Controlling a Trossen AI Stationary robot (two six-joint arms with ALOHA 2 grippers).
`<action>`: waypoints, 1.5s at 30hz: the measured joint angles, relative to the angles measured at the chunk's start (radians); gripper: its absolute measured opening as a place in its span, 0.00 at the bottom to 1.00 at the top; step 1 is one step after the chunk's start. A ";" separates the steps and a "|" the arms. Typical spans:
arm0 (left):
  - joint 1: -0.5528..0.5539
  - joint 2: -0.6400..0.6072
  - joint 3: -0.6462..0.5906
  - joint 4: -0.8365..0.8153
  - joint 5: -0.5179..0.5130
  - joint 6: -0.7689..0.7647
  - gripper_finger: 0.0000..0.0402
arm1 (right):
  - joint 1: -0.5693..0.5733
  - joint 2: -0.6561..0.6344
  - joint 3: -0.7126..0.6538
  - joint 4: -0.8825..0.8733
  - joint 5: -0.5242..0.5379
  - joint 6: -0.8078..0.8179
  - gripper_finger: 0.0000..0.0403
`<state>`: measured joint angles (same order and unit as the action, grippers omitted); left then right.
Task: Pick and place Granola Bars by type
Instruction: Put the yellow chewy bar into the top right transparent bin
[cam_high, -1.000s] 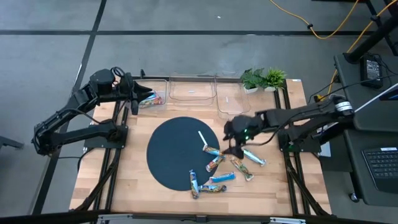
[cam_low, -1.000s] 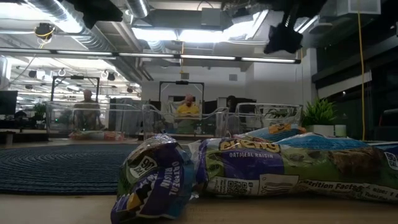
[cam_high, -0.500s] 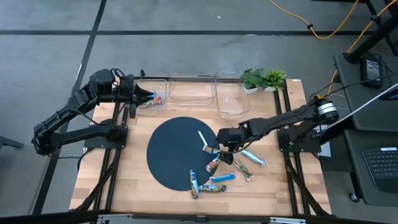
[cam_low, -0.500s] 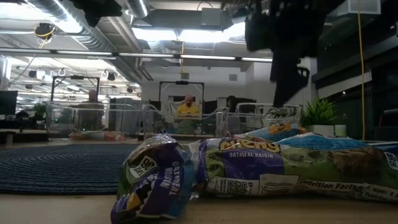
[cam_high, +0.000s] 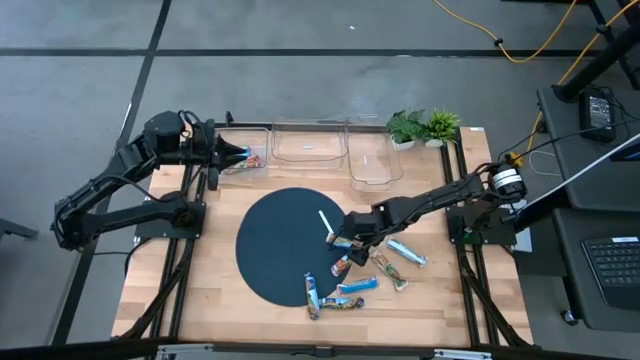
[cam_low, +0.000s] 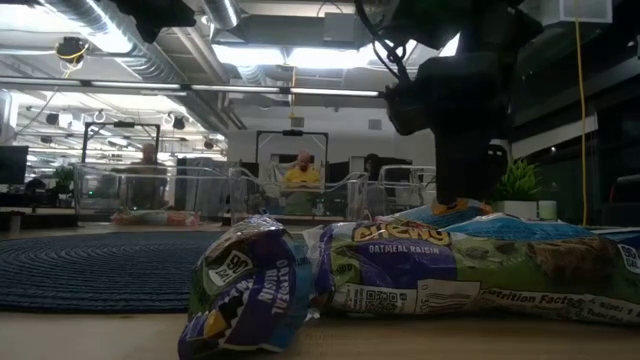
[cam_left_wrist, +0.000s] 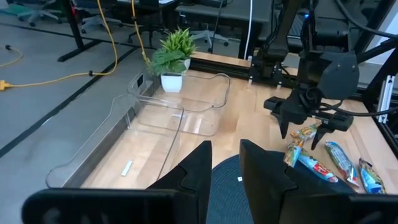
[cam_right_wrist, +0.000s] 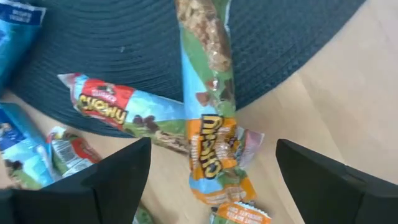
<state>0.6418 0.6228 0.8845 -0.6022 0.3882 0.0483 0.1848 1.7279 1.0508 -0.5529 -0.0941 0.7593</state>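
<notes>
The right end effector (cam_high: 345, 240) is low over the table (cam_high: 440, 300), fingers spread wide and empty, straddling an orange-labelled granola bar (cam_right_wrist: 208, 106) that lies half on the dark round mat (cam_high: 285, 245) and half on the wood. That bar sits squarely between the 2 fingers (cam_right_wrist: 118, 180) in the right wrist view, and crossing under it is a red-labelled bar (cam_right_wrist: 118, 109) angled off to one side. More blue-wrapped bars (cam_right_wrist: 18, 146) crowd just beyond that finger.

From above, a loose cluster of bars (cam_high: 345, 290) lies near the right end effector toward the table's front edge, and 1 blue bar (cam_high: 407, 252) rests just past it on the side of its own arm. A thin white strip (cam_high: 326, 222) lies on the mat, close beside the end effector.

Over at the far corner, the left end effector (cam_high: 243, 155) hangs above the first of 3 clear bins (cam_high: 310, 140), fingers (cam_left_wrist: 198, 171) narrowly apart with nothing seen between them; a few bars (cam_high: 250, 160) already lie in the bin directly under it. 2 small potted plants (cam_high: 423, 127) stand past the last bin.

At table height, 2 bars (cam_low: 400, 275) fill the foreground, with people in the room behind.
</notes>
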 joint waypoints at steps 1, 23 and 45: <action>0.000 0.000 0.000 0.000 0.000 0.000 0.19 | 0.000 0.000 0.000 0.002 0.011 0.000 0.83; 0.000 -0.026 0.000 0.000 0.052 0.018 0.17 | -0.029 -0.005 0.000 0.003 -0.040 -0.002 0.10; 0.000 -0.026 0.000 0.002 0.051 -0.001 0.17 | -0.104 -0.127 0.549 -0.397 0.337 -0.264 0.01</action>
<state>0.6418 0.5972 0.8845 -0.6004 0.4397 0.0471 0.0811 1.6009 1.6002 -0.9495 0.2429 0.4954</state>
